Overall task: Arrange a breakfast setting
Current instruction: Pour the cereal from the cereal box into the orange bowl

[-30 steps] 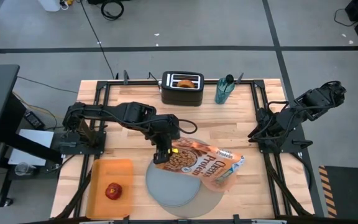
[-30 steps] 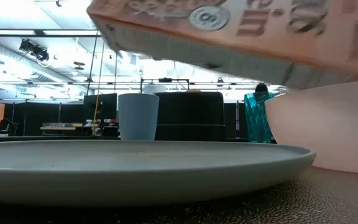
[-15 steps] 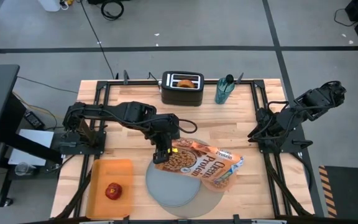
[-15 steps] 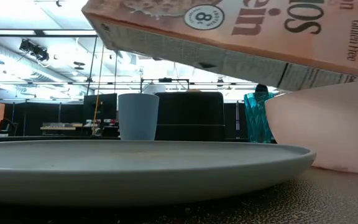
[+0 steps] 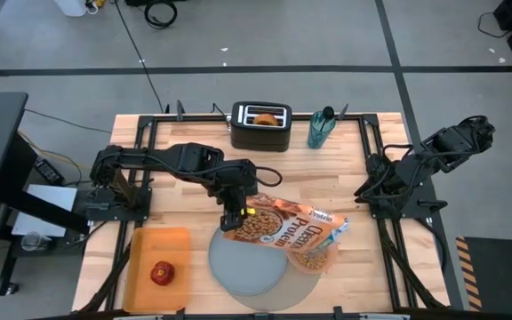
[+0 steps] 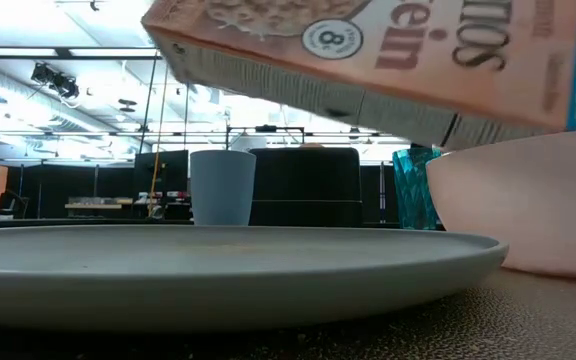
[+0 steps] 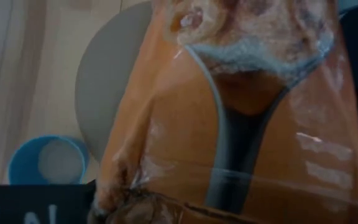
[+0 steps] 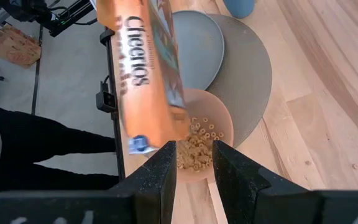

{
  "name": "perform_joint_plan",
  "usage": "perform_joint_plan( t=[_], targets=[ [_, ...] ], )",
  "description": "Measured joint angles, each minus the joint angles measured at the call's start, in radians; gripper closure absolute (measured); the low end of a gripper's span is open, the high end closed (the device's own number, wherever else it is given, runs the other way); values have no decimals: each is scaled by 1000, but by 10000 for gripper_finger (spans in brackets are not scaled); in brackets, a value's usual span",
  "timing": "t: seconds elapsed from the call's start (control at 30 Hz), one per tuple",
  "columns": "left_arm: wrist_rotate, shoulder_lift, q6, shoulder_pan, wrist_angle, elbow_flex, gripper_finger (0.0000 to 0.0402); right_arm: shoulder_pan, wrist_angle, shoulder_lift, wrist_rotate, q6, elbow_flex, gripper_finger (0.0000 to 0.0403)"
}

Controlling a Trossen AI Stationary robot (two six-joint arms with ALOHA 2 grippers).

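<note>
My left gripper (image 5: pixel 236 212) is shut on an orange cereal box (image 5: pixel 283 231), held tilted above the round grey plate (image 5: pixel 245 265) and the larger grey mat (image 5: pixel 302 283). The box's open end (image 8: pixel 157 140) hangs over the translucent pink bowl (image 8: pixel 219 118), which stands on the mat's right part with cereal rings in it. The red apple (image 5: pixel 161 273) lies on the orange tray (image 5: pixel 149 249). The bagel half (image 5: pixel 262 116) sticks out of the black toaster (image 5: pixel 260 132). The teal tumbler (image 5: pixel 321 130) stands at the far edge. My right gripper (image 8: pixel 194 171) is open and empty at the table's right side. I cannot make out the spoon. My left gripper holds the cereal box by its closed end (image 5: pixel 241 220), the end toward the table's left; the wrist hides the fingers' exact place. The gripper comes from above and from the left. The box is lifted clear and slopes down toward its open end (image 6: pixel 528 80) over the bowl.
A pale blue cup (image 6: pixel 223 187) stands on the table beyond the plate, under my left arm; it also shows in the left wrist view (image 7: pixel 47 160). The black arm mounts stand at the table's left and right edges. A person's dark clothing (image 8: pixel 36 143) shows beside the table.
My left gripper has stayed about where it was and has turned the cereal box a little in its hold. In the low view more of the box's printed face shows now. The box stays over the bowl, clear of the plate.
</note>
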Motion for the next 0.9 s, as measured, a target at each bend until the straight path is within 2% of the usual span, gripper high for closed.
perform_joint_plan(
  t=[0.9],
  targets=[
    [43, 0, 9, 29, -30, 0, 219, 0, 0, 0, 2, 0, 0, 292]
  ],
)
